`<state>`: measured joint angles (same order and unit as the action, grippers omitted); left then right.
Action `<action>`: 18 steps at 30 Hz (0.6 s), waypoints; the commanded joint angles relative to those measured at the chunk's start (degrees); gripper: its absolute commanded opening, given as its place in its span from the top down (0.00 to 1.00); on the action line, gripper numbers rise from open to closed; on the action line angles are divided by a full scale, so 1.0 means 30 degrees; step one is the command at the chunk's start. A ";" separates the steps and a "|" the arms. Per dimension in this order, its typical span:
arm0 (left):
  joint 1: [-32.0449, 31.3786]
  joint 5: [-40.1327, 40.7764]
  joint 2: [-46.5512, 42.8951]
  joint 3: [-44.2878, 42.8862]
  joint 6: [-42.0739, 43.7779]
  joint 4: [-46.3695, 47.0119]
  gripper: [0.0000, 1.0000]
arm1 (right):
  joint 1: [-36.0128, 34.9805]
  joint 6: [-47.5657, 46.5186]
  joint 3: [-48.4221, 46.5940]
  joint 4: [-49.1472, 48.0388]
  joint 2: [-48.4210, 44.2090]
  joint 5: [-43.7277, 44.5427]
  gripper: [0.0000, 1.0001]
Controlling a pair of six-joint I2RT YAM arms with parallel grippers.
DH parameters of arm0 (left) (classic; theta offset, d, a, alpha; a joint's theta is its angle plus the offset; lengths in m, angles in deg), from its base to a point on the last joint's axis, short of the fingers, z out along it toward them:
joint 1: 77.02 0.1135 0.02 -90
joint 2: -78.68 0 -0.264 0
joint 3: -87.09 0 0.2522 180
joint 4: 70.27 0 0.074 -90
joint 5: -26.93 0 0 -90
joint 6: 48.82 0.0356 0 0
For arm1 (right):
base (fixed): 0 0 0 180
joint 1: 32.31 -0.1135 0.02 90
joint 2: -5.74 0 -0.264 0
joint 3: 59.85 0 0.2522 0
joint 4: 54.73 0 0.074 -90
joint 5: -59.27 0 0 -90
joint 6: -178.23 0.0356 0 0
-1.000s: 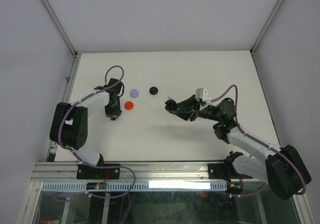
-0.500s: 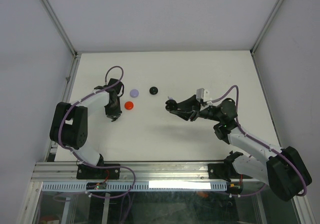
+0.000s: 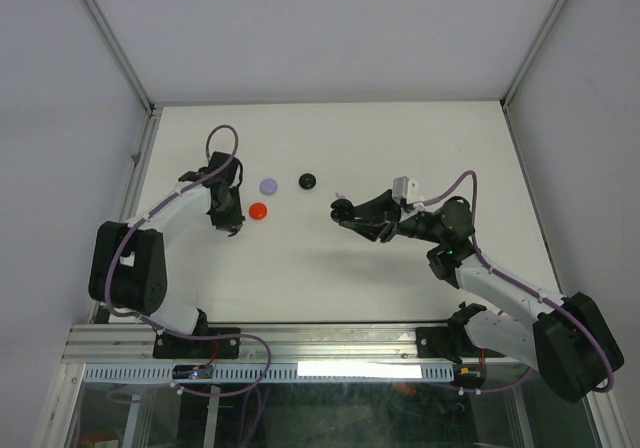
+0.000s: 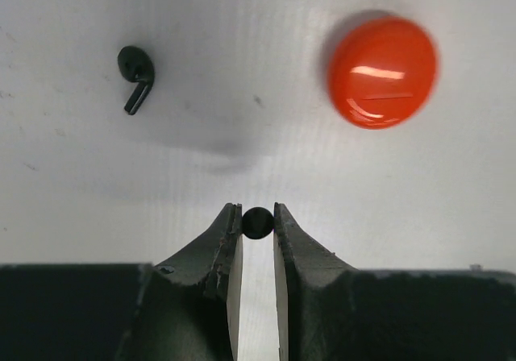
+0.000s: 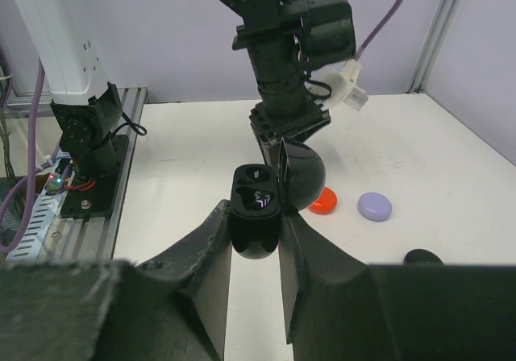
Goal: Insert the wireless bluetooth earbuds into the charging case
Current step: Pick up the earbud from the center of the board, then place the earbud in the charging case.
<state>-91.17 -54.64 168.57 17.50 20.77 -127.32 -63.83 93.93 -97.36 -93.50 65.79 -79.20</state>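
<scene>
Now my left arm (image 3: 165, 213) sits differently than a second ago: its elbow has swung out toward the left rail (image 3: 140, 168) and the wrist has drawn a little farther up the table (image 3: 400, 138). The right arm and the three round cases lie as they did then.

My left gripper (image 4: 258, 216) is clenched on a black earbud (image 4: 258, 222), whose rounded end shows pinched between the fingertips just above the white surface. A second black earbud (image 4: 135, 75) lies loose on the table ahead and to the left, stem pointing back toward me. The red case (image 4: 383, 71) sits ahead to the right, well apart from both buds. From above, the left gripper (image 3: 231, 226) hangs just beside the red case (image 3: 259, 210), with the lilac case (image 3: 269, 184) beyond it and the black case (image 3: 307, 180) farther right.

My right gripper (image 5: 256, 224) is grasping the charging case (image 5: 256, 216), black, with its lid raised on the far side and the two wells facing up. In the overhead view it is held off the table near the middle (image 3: 345, 211).

For room: the left arm works close to the left rail, so little space remains on that side. White tabletop runs between the red case and the right gripper, and the whole far strip up to the back wall (image 3: 330, 28) shows as bare surface. The right edge stays well apart from the right gripper.
</scene>
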 commanded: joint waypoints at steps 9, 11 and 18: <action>0.0022 -0.6642 -0.7190 0.0534 -0.2132 0.5830 1.00 | -0.0464 -0.0822 -0.0227 -0.1928 0.0035 0.1541 1.00; -0.0015 -0.7523 -0.8191 0.1053 -0.2751 0.7255 1.00 | -0.0457 -0.0921 -0.0161 -0.2129 0.0119 0.1782 1.00; -0.0522 -1.0469 -1.1447 0.3438 -0.5140 1.2809 1.00 | -0.0453 -0.1317 0.0464 -0.4357 0.0647 0.2968 1.00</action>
<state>-91.54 -78.49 139.37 24.45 11.27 -103.34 -64.88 91.68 -96.85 -98.35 66.81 -73.71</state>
